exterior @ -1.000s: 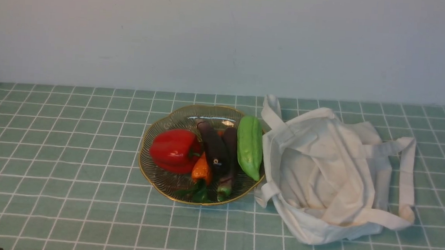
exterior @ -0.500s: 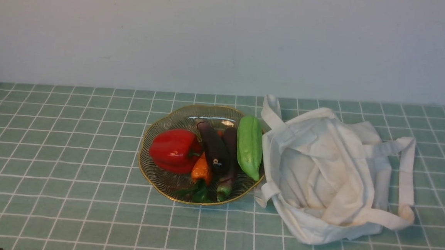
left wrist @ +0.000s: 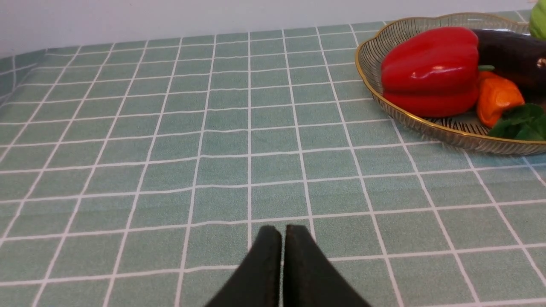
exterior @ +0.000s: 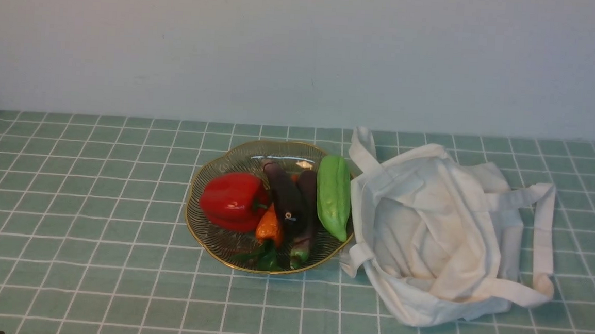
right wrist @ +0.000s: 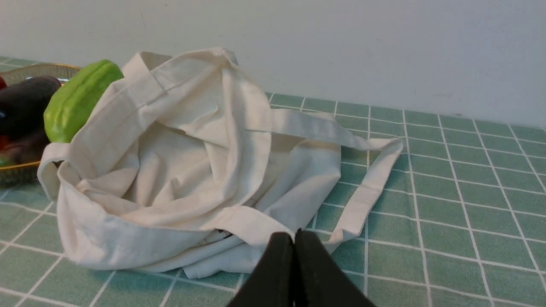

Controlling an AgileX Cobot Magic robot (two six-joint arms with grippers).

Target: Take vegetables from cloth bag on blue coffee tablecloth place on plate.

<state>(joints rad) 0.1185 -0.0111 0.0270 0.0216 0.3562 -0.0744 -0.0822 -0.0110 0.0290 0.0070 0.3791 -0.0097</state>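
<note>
The light green bumpy gourd point(exterior: 334, 196) lies at the right edge of the glass plate point(exterior: 210, 239), touching the cloth bag point(exterior: 438, 237). The gourd also shows in the right wrist view point(right wrist: 76, 100), behind the bag point(right wrist: 183, 170). The off-white bag lies slumped and open on the teal grid tablecloth point(exterior: 77, 215). My left gripper point(left wrist: 283, 232) is shut and empty, low over the cloth, short of the plate point(left wrist: 426, 123). My right gripper point(right wrist: 294, 236) is shut and empty, just in front of the bag. Neither gripper shows in the front view.
On the plate also lie a red bell pepper point(exterior: 232, 200), two dark purple eggplants point(exterior: 286, 197) and a small orange pepper point(exterior: 269, 228). The bag's strap handles point(exterior: 543, 239) trail to the right. A pale wall stands behind the table.
None among the vegetables, plate and bag; a dark sliver at the front view's right edge half a second ago is gone.
</note>
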